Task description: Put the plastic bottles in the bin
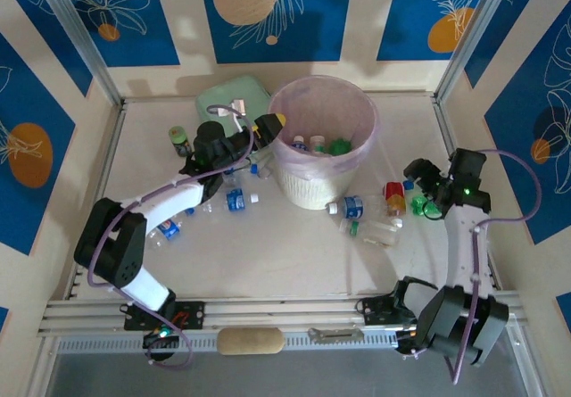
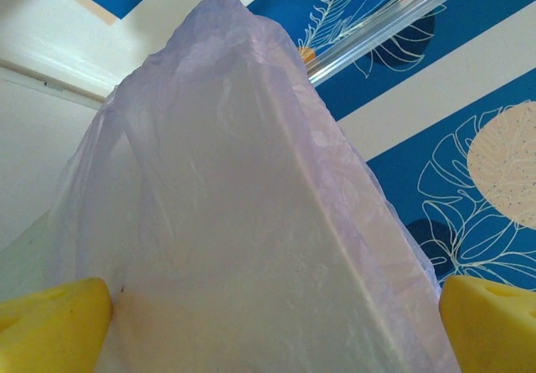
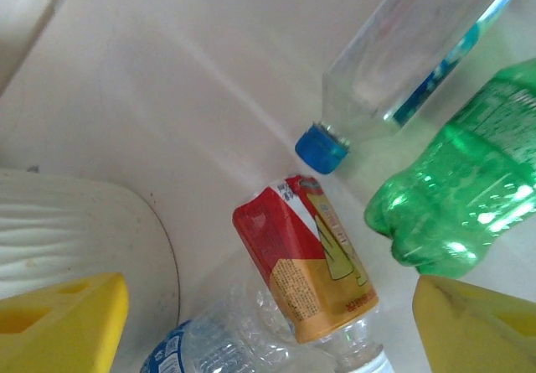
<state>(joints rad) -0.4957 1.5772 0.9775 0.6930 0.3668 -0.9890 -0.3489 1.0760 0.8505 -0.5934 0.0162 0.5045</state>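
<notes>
The bin (image 1: 323,138), white with a pink liner, stands mid-table with a few plastic bottles (image 1: 317,144) inside. My left gripper (image 1: 268,129) is open against its left rim; in the left wrist view the bin wall (image 2: 234,222) rises just ahead of that gripper (image 2: 272,327). My right gripper (image 1: 417,187) hangs open over a cluster at the right. Between its fingers (image 3: 59,323) lies a red-and-yellow labelled bottle (image 3: 306,264), untouched. The green bottle (image 3: 456,197) sits by the right finger. A clear blue-capped bottle (image 3: 410,63) and a blue-labelled one (image 3: 209,348) lie close.
More bottles (image 1: 236,199) lie left of the bin and near the left arm (image 1: 169,229), another in front of the bin (image 1: 351,207). A mint-green box (image 1: 227,98) and a dark green-lidded jar (image 1: 179,136) sit at the back left. The bin's base (image 3: 75,230) is left of the right gripper.
</notes>
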